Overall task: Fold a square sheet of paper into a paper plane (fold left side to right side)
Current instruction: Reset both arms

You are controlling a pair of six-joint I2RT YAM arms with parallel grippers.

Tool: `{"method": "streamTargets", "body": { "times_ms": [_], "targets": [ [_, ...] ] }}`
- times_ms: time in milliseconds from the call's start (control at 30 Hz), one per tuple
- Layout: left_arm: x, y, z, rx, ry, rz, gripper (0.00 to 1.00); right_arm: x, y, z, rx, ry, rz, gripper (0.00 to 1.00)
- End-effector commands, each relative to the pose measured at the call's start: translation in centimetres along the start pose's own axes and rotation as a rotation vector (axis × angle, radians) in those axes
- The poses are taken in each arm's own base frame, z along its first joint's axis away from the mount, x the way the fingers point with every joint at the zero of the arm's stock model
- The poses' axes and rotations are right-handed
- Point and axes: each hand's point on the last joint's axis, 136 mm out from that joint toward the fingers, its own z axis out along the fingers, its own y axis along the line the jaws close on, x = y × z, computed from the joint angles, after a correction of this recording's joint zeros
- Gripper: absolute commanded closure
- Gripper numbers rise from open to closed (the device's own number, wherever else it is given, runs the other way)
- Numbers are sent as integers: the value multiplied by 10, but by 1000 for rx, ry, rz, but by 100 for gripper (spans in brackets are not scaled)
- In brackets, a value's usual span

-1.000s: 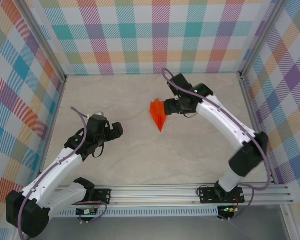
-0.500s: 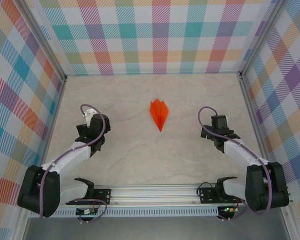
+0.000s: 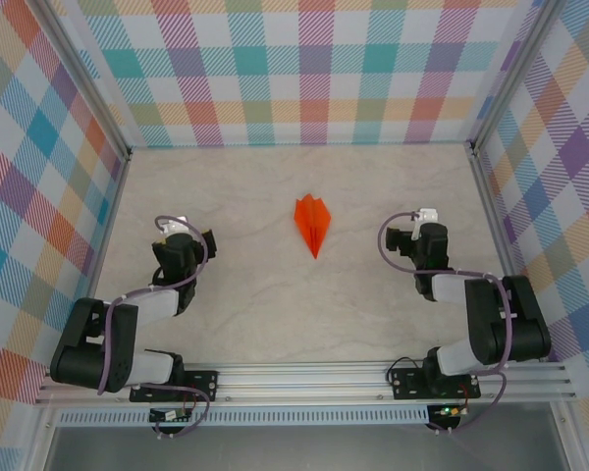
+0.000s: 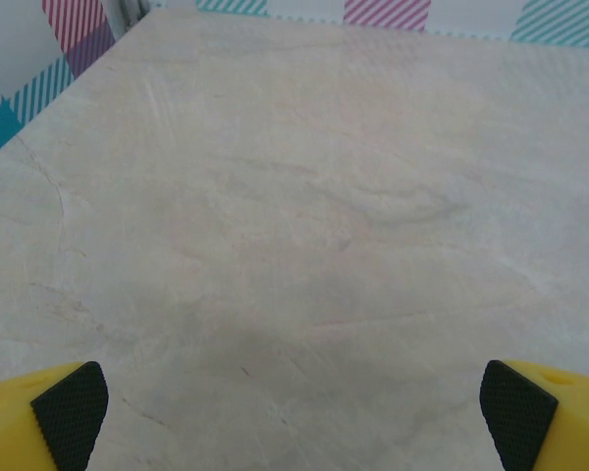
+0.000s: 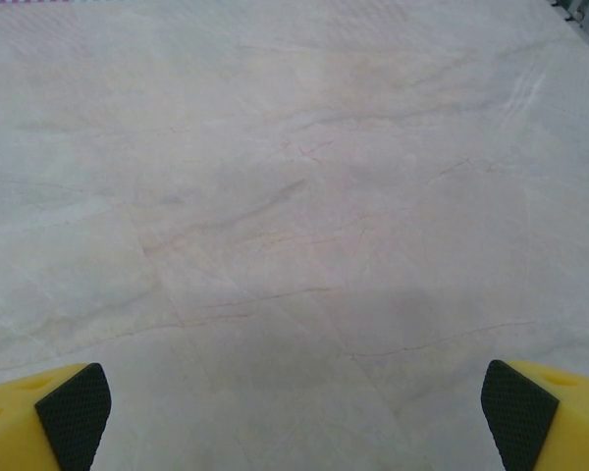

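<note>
Top external: paper plane (image 3: 312, 224) between left gripper (image 3: 180, 234) and right gripper (image 3: 419, 234).

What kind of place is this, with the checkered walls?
Probably a robot test booth: a left arm and right arm bolted to a metal rail, plaid walls boxing in a marble-look table, an orange paper plane on it.

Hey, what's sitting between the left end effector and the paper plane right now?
Nothing. In the top view, the stretch of table between the left end effector and the plane is bare.
</note>
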Motion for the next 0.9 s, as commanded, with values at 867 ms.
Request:
{"method": "streamTargets", "body": {
  "times_ms": [867],
  "targets": [
    [8,-15,34,105,7,26,0,-17,7,7,-137,-72,28,0]
  ]
}}
